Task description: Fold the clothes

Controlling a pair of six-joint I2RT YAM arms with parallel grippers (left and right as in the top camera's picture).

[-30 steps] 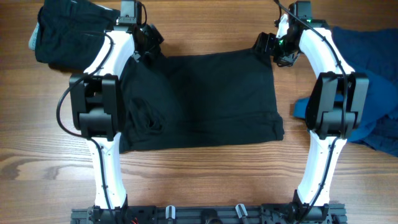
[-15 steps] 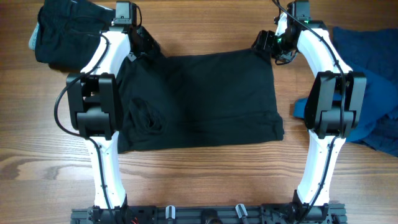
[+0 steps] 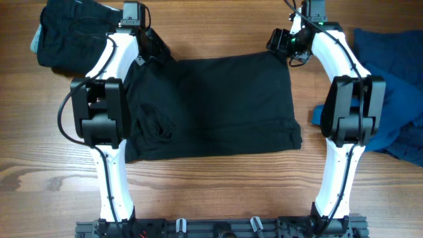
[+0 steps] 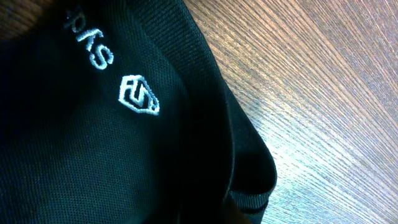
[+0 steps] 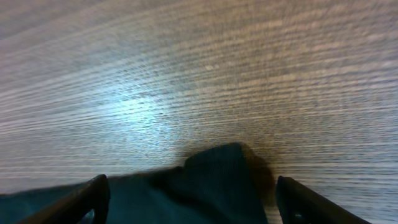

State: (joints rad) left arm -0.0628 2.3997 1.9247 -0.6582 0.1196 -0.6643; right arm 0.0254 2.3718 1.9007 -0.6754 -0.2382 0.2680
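Three fabric items lie on one desk (image 3: 218, 192): one black shirt (image 3: 225, 106), one dark bundle (image 3: 66, 36), one blue garment (image 3: 396, 86). Two tools are present: left tool (image 3: 155, 49), right tool (image 3: 284, 43).

Overhead straight down on table (image 3: 211, 192), wrist views close above black shirt (image 3: 225, 106) far corners

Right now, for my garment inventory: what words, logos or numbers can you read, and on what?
"pks": white stitched letters, start cut off by the frame, on the black shirt.
Shield emblem beside them: its letters unreadable.
Other views: no text.
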